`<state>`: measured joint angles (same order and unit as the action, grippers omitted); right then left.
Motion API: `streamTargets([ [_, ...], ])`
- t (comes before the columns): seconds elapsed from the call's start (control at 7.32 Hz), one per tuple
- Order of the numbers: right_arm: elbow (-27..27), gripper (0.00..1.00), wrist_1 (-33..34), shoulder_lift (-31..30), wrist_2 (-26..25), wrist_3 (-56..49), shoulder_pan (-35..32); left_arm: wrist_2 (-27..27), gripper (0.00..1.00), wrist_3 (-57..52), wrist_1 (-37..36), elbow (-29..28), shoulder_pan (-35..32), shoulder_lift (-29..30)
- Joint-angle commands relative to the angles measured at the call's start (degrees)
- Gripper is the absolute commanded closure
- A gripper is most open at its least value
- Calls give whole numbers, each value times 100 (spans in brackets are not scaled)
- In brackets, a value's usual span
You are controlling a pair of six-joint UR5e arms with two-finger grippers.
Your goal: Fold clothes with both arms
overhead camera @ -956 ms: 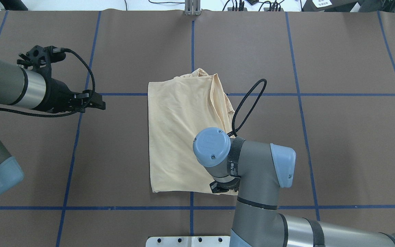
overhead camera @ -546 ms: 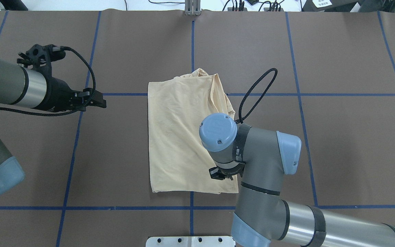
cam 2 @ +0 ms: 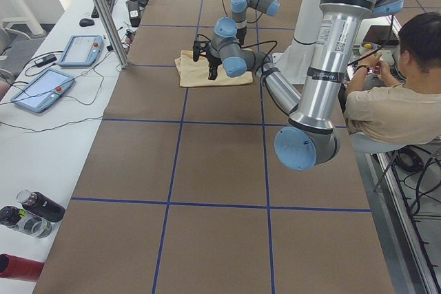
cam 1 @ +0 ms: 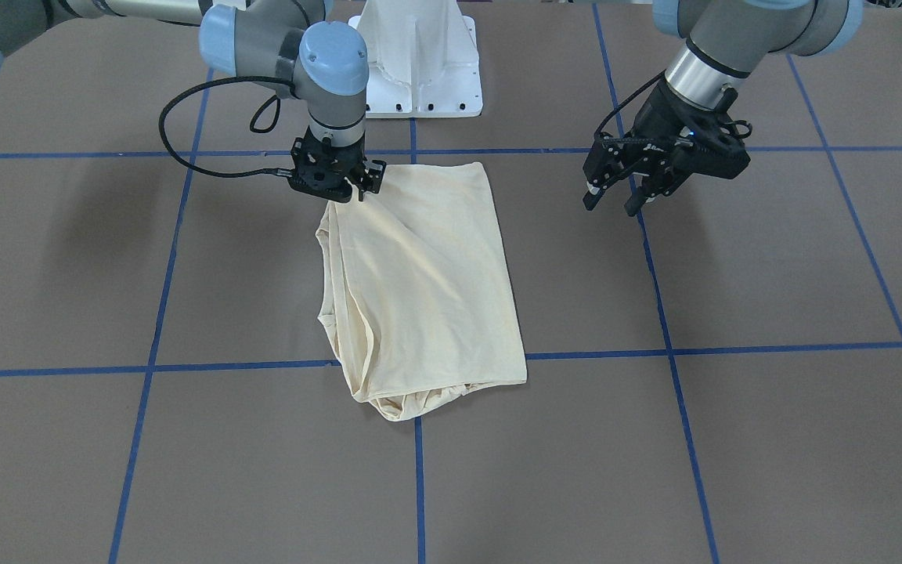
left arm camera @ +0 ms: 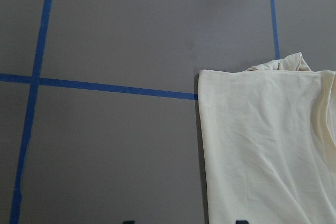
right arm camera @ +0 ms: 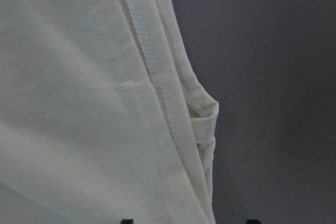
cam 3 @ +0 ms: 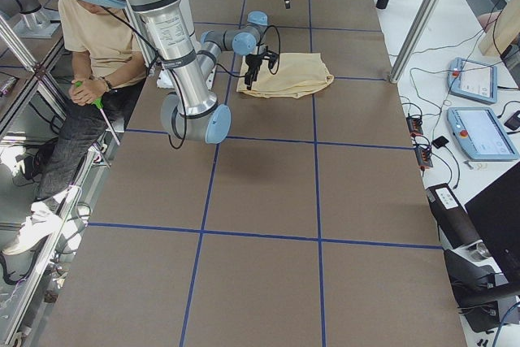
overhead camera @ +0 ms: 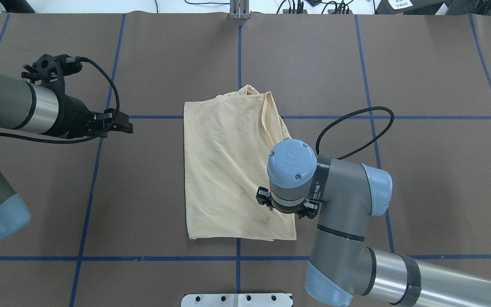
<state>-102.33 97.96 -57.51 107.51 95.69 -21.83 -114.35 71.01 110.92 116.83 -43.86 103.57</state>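
The cream-yellow shirt (overhead camera: 224,170) lies folded into a tall rectangle in the middle of the table, print and label hidden; it also shows in the front view (cam 1: 427,282). My right gripper (cam 1: 345,194) points straight down over the shirt's right edge near the corner closest to the robot. Its wrist (overhead camera: 291,170) hides it from overhead. The right wrist view shows the layered hem (right arm camera: 173,129) close below, with the jaws apart and nothing between them. My left gripper (overhead camera: 122,125) hangs open and empty left of the shirt, well apart from it, and shows in the front view (cam 1: 611,202).
The white pedestal base (cam 1: 420,70) stands on the near side of the shirt. A black cable loop (overhead camera: 356,132) hangs right of the right wrist. Blue tape lines cross the brown table. A seated operator (cam 2: 386,101) is beside the robot. Tablets (cam 2: 41,91) and bottles (cam 2: 34,211) sit on the side bench.
My right wrist has moved from the shirt's near edge to the right and a little farther up its right edge, turning as it went. The cable loop swung right. The left arm barely moved.
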Motion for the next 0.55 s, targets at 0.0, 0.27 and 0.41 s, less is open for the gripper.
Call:
streamTargets([
  [0.0,-286,24,-489,-216,-106,2271,64,0,29,0,0,6,0,5],
  [0.27,-481,24,-489,-234,-639,3503,248,18,28,0,0,-2,-9,5],
  [0.41,-464,24,-445,-243,-1104,4005,467,148,27,0,0,-2,0,5],
])
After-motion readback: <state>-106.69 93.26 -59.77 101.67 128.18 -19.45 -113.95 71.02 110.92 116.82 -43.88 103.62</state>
